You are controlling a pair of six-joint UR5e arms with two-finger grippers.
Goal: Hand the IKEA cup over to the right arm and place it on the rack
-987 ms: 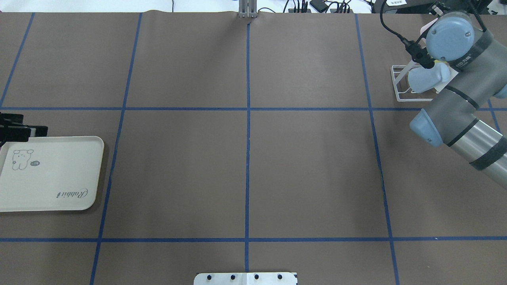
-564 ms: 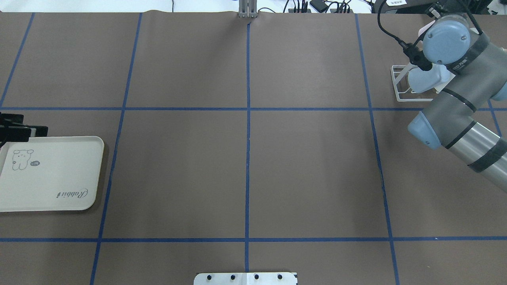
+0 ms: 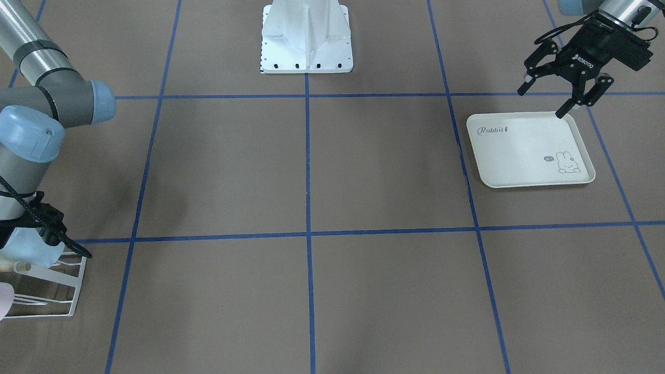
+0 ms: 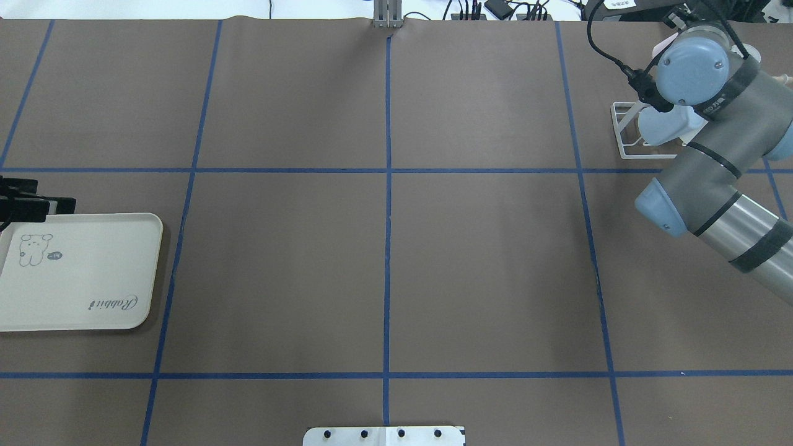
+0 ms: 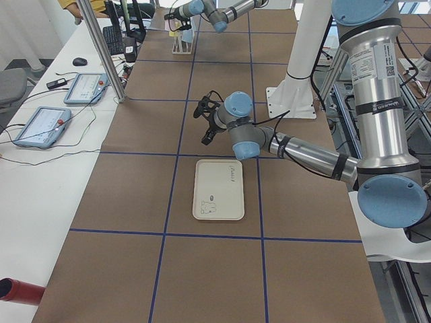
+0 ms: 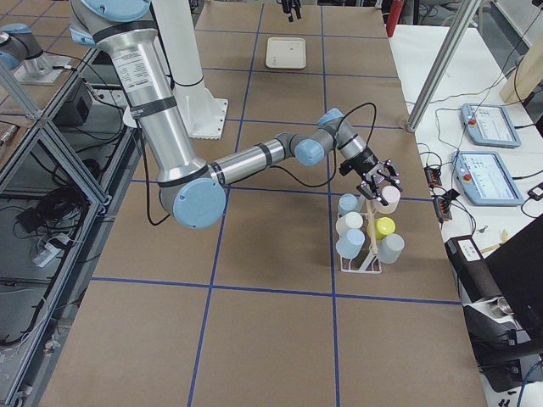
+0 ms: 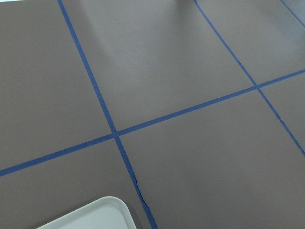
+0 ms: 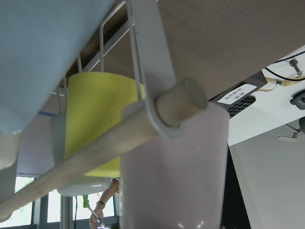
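Observation:
A pale pink cup [image 8: 176,176] hangs at the tip of the rack's wooden dowel [image 8: 95,152], right in front of the right wrist camera. In the exterior right view this cup [image 6: 390,197] tops the white wire rack [image 6: 361,264], and the right gripper [image 6: 379,180] holds it between its fingers. The gripper is partly open. From overhead, the right arm's wrist [image 4: 691,71] hides its gripper over the rack [image 4: 622,133]. My left gripper [image 3: 540,104] stands open and empty over the back corner of the rabbit-print tray [image 3: 524,150].
Several other cups hang on the rack, among them a yellow one [image 8: 95,119], a pale blue one [image 4: 663,124] and a white one [image 6: 352,222]. The right arm's black cable [image 4: 610,56] loops above the rack. The cream tray [image 4: 80,279] lies at the table's left.
In the overhead view the right arm's wrist and elbow have shifted slightly leftward and toward the robot. The left gripper and tray have not moved.

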